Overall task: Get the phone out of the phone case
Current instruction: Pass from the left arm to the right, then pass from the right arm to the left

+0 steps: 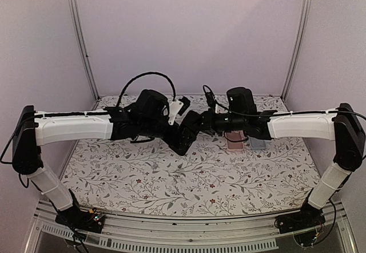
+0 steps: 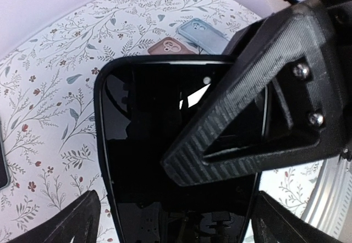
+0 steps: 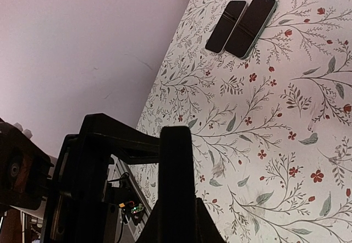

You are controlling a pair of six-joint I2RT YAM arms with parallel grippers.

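1. The black phone (image 2: 143, 144) is up off the floral table (image 1: 171, 190), at mid-table where the two arms meet, screen facing the left wrist camera.
2. The right gripper (image 1: 197, 124) is pressed together on the black phone. One ribbed finger (image 2: 220, 127) lies flat across the glass. The other is behind the phone.
3. The left gripper (image 2: 184, 221) is spread wide, its fingertips out at either side of the phone's lower end. No contact with the phone shows.
4. Judgement: the phone is held in the air so both arms can reach it, one clamping and the other free to peel or re-grip.
5. A thin dark rim runs round the phone's edge. Whether this is the phone case or the bare body, I cannot tell, so removal is unconfirmed.
6. The pink case (image 2: 170, 48) and the blue case (image 2: 198, 32) lie side by side on the table beyond, camera cut-outs showing. Their contents cannot be told.
7. Two dark-screened phones (image 3: 225, 26) lie flat and touching near the far wall, one with a pale green edge (image 3: 250, 27).
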